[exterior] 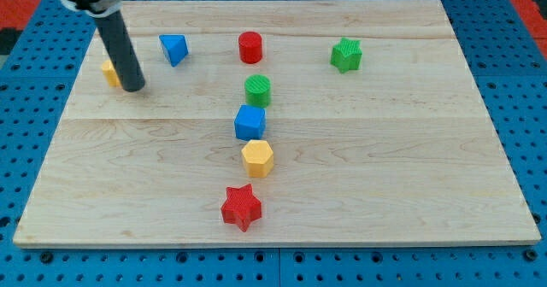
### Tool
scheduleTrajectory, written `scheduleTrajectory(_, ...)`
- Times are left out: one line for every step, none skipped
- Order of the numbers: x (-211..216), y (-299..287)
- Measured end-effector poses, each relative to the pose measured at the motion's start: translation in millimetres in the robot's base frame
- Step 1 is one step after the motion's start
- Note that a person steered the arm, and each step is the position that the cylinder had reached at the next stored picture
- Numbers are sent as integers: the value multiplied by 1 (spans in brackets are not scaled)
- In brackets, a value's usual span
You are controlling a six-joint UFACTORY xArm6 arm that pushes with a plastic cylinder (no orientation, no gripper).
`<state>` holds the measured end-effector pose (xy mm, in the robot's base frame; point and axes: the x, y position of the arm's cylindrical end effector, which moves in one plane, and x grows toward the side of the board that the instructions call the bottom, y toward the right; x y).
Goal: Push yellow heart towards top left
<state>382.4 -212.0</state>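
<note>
Yellow heart (109,72) shows only a sliver behind my tip (133,89).

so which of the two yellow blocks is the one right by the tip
The yellow block near the view's top left, half hidden behind the rod, sits right beside my tip. The yellow hexagon lies far off, mid-board below the blue cube.

A single camera looks down at a slant from the near edge of the wooden board (359,176), close enough that the board fills the frame edge to edge, blue perforated table (521,90) showing only around its margins.
</note>
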Motion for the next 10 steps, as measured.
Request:
scheduleTrajectory(-1,-9)
scheduleTrajectory(2,-11)
scheduleTrajectory(21,-21)
scheduleTrajectory(19,-35)
scheduleTrajectory(7,-35)
scheduleTrajectory(6,-28)
scheduleTrajectory(4,-26)
scheduleTrajectory(3,-32)
scheduleTrajectory(-10,-32)
scheduleTrajectory(-30,-32)
